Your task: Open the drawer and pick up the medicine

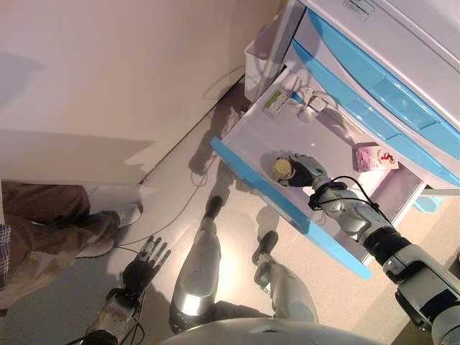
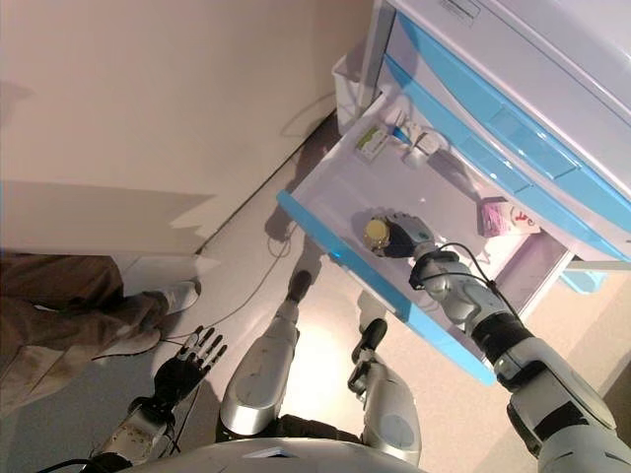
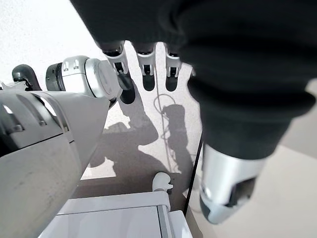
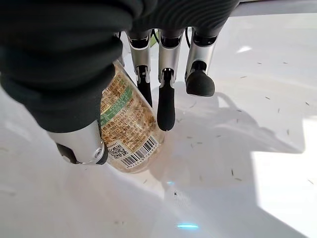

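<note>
The lowest drawer [image 1: 253,181], white with a blue front, stands pulled out of the cabinet [image 1: 402,65]. Inside it, my right hand [image 1: 310,171] is shut on a clear medicine bottle [image 1: 282,169] with a yellow cap. In the right wrist view the labelled bottle [image 4: 130,134] sits between my thumb [image 4: 79,144] and my curled fingers [image 4: 166,99], just above the white drawer floor. My left hand [image 1: 144,264] hangs open at the lower left, away from the drawer, with its fingers [image 3: 143,62] straight.
A pink box [image 1: 374,157] lies at the drawer's back right. A green-and-white box [image 1: 275,103] and small white items [image 1: 310,102] lie at its far end. A white bin [image 1: 259,57] stands beside the cabinet. A person's legs and shoe [image 1: 65,226] are at the left.
</note>
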